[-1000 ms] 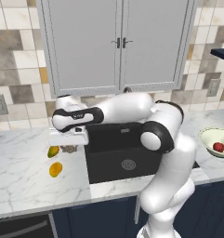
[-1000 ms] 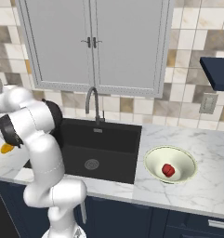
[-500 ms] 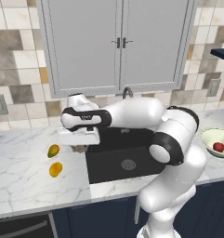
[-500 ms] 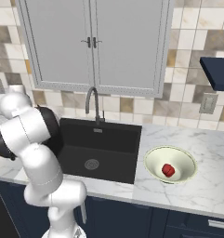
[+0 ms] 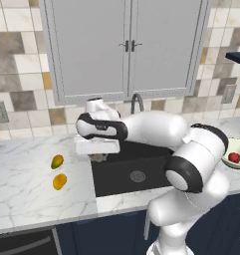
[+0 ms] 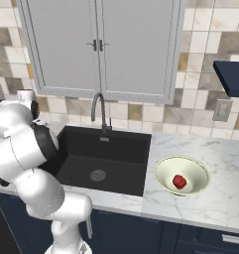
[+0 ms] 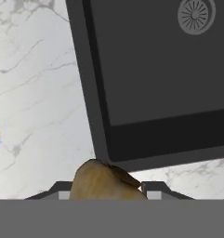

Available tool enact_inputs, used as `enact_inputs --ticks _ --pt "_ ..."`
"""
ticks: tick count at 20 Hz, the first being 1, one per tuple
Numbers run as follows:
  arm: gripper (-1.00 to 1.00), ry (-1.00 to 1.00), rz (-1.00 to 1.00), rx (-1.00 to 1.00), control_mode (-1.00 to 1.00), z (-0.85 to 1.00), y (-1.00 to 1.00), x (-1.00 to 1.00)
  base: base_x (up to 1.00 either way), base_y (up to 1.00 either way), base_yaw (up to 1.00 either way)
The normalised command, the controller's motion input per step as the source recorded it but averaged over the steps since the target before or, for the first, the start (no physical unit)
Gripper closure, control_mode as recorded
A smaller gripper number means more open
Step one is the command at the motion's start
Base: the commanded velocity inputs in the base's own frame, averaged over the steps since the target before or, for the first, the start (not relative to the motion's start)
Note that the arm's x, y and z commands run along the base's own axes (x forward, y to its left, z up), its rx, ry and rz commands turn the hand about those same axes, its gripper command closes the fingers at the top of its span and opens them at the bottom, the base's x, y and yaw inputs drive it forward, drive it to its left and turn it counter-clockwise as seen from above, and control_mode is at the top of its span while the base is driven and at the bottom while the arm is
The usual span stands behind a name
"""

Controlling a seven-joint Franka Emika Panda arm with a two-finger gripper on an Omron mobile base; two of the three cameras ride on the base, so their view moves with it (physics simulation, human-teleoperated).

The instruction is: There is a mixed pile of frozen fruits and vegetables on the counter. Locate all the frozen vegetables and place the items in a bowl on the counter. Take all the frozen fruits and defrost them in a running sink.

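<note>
The step in hand is judged to be the carrying of the second vegetable: a grey-brown mushroom (image 7: 106, 182) is seen clamped between the jaws of the gripper (image 5: 98, 157), at the bottom centre of the hand view and at the sink's left edge in the left base view. The next move is judged to call for a swing across the sink (image 6: 103, 161) toward the bowl (image 6: 182, 175), at the lower right of the right base view, with a release above its hollow. The sink, at the centre of both base views, is seen bare down to its drain (image 7: 194, 16), and no water is seen running. In the bowl 1 red round vegetable (image 6: 179, 181) is held. 2 mangoes (image 5: 57, 161) (image 5: 60, 181) are left on the counter (image 5: 27, 194), at the left of the left base view, well apart from the sink.
</note>
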Motion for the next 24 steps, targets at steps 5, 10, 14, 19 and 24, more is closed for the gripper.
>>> enact_inputs --ticks 5,10,14,19,24 --pt "1.00 0.00 -0.02 -0.04 -1.00 0.11 -0.52 -0.09 0.00 0.00 0.00" --pt "1.00 0.01 0.00 -0.07 -1.00 0.10 -0.53 -0.01 0.00 0.00 0.00" --pt "1.00 0.02 0.00 -0.05 -1.00 0.04 -0.53 -0.04 0.00 0.00 0.00" --pt "1.00 0.02 0.00 -0.01 -1.00 -0.03 -0.56 -0.09 0.00 0.00 0.00" --pt "1.00 0.00 0.00 0.00 -1.00 0.04 -0.56 -0.15 0.00 0.00 0.00"
